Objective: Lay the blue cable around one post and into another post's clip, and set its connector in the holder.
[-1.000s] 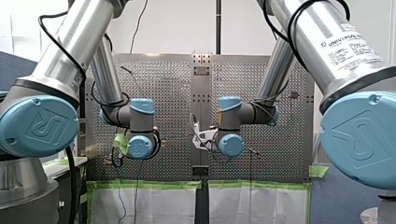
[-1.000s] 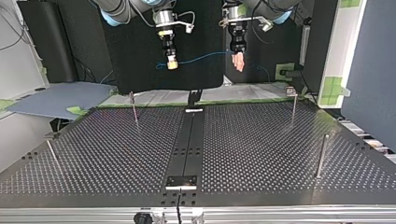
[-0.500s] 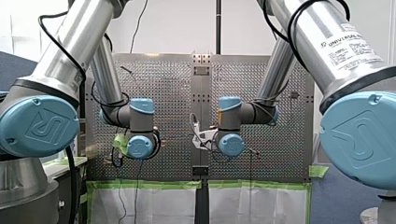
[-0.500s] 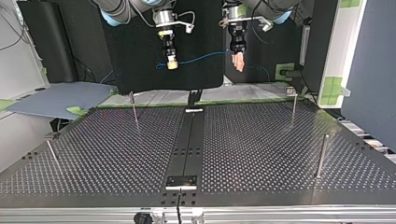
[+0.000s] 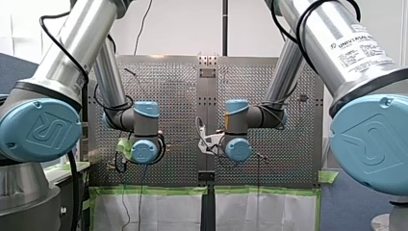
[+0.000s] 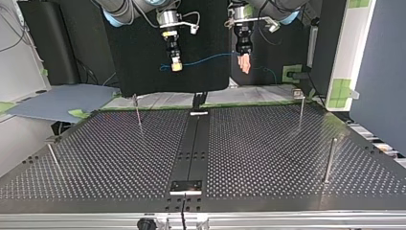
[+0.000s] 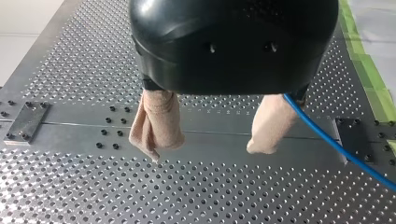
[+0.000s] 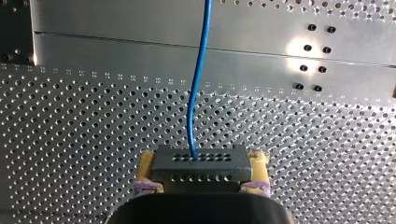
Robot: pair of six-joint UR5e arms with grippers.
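The right end effector clamps the cable's connector above the surface; the left end effector hangs, fingers apart.

A plain white wall spans the front view's back; a dark blue-grey partition flanks the top view's right.

Bright, even light fills the front view, with the white wall at its upper middle nearly washed out. A round glare patch marks the table in the right wrist view.
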